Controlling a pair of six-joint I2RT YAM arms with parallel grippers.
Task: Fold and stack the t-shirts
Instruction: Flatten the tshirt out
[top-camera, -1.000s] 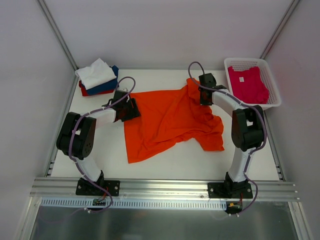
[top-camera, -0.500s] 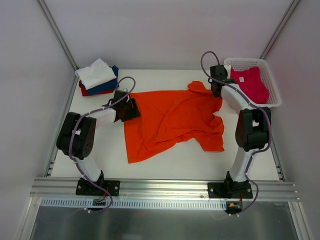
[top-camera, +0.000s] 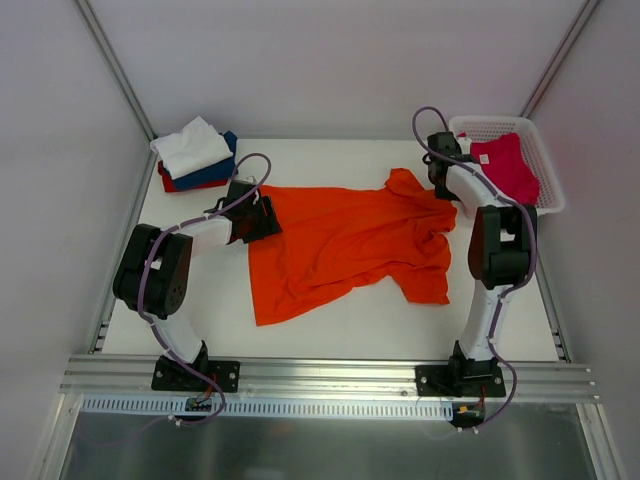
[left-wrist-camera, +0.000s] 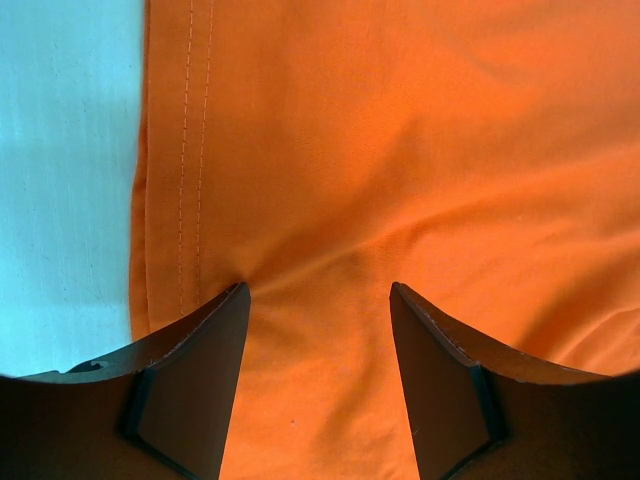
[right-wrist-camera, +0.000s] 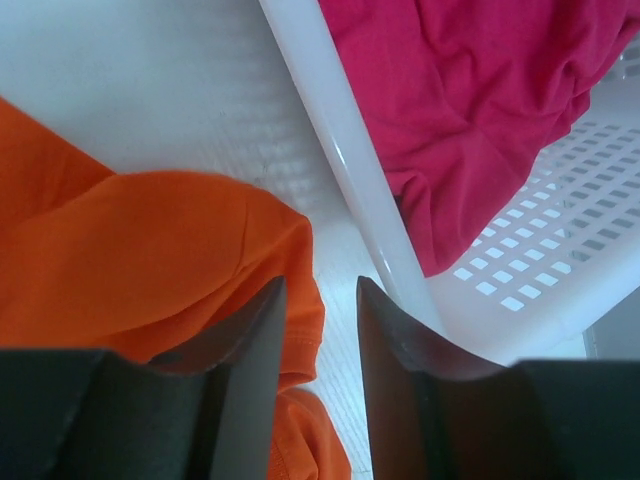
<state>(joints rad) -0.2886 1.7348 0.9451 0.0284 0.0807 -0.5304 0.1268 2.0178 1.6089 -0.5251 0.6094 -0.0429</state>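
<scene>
The bright orange t-shirt (top-camera: 345, 235) lies spread and wrinkled on the white table. My left gripper (top-camera: 262, 215) rests on its left edge, jaws open, with flat orange cloth (left-wrist-camera: 400, 150) between the fingers (left-wrist-camera: 318, 290). My right gripper (top-camera: 440, 182) is at the shirt's upper right corner beside the basket, jaws a little apart (right-wrist-camera: 321, 285), with the orange sleeve hem (right-wrist-camera: 150, 250) under them. The magenta-pink shirt (top-camera: 505, 165) lies in the basket, also in the right wrist view (right-wrist-camera: 470, 130). Folded white (top-camera: 190, 145), navy (top-camera: 215, 170) and red (top-camera: 170, 183) shirts are stacked at the back left.
The white mesh basket (top-camera: 545, 190) stands at the back right; its rim (right-wrist-camera: 340, 150) is just right of my right fingers. Grey enclosure walls surround the table. An aluminium rail runs along the near edge.
My right gripper has moved right towards the basket, and the orange shirt's upper right corner went with it, spreading the shirt wider. The left gripper has not moved.
</scene>
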